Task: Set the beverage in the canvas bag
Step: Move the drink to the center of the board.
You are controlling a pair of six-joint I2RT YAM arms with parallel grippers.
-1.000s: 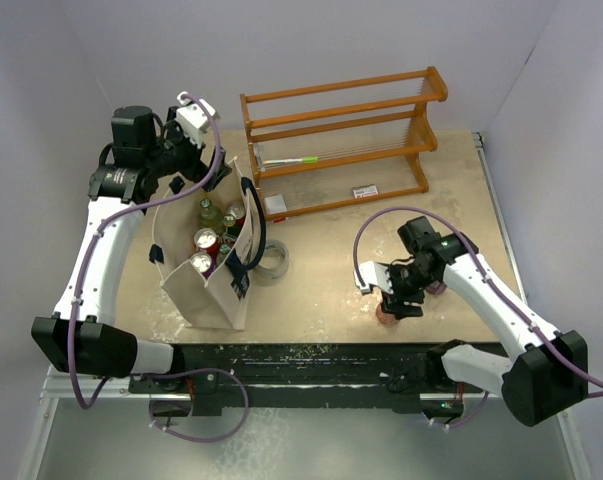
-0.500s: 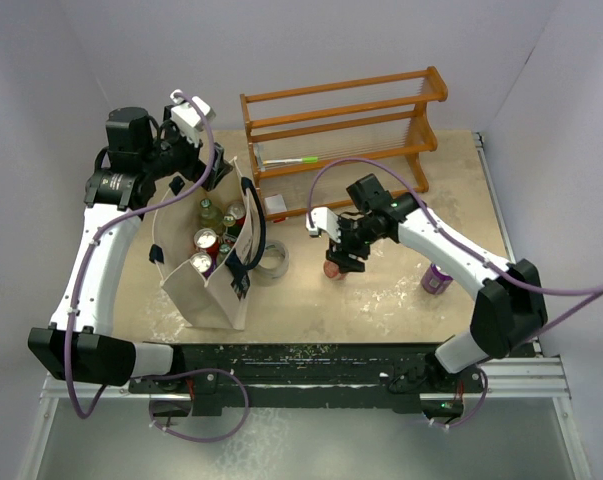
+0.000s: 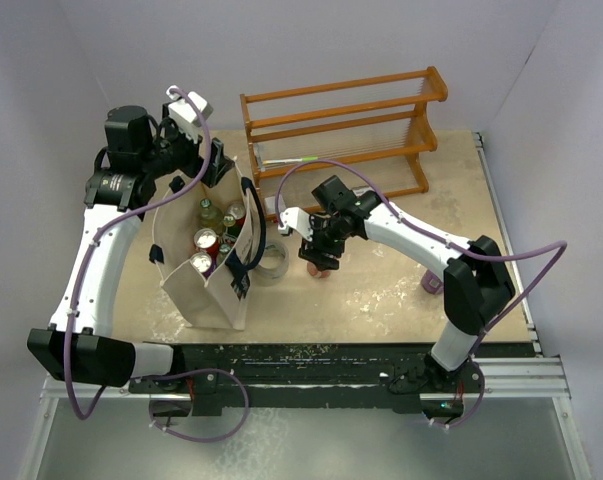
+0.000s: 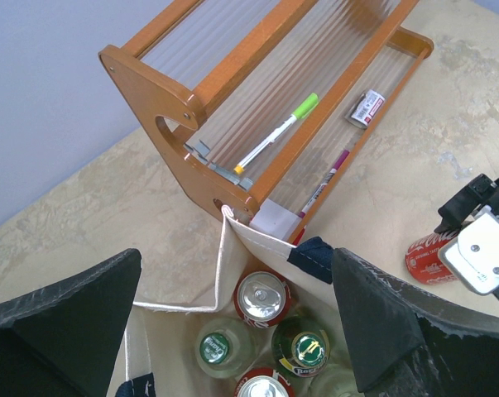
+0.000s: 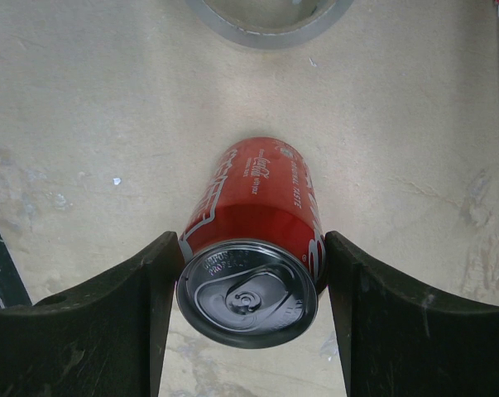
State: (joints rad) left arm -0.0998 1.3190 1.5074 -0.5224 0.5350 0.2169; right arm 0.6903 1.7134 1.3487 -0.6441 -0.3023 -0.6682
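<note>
Overhead, the right gripper (image 3: 319, 255) stands near the middle of the table, clenched on the red beverage can (image 3: 321, 266). In the right wrist view, the can (image 5: 257, 215) sits directly between the two fingers (image 5: 117, 322), with its silver top nearest the camera and its body pointing away toward the tabletop. Both pads bear on its sides just under the top rim, so the right gripper (image 5: 249, 281) grasps it. I cannot tell whether the base of the can touches the table.

A grey tape roll (image 3: 271, 262) lies just beyond the can on the side toward the other arm. Its rim (image 5: 266, 21) shows at the top edge of the right wrist view.

The canvas bag (image 3: 206, 295) stands past the roll, on the right gripper's left and apart from it, with its mouth open upward. Cans and bottles (image 3: 213, 235) already stand inside.

The left gripper (image 3: 216, 165) hangs over the far rim of the bag with its jaws spread wide and nothing between them. From the left wrist, I see the left gripper (image 4: 232, 256) framing the bag's cream inner wall (image 4: 175, 331) and the drinks (image 4: 264, 296) below. The red can (image 4: 427, 252) lies off to its right, and the wooden rack (image 4: 191, 107) stands ahead, touching the bag's corner.
</note>
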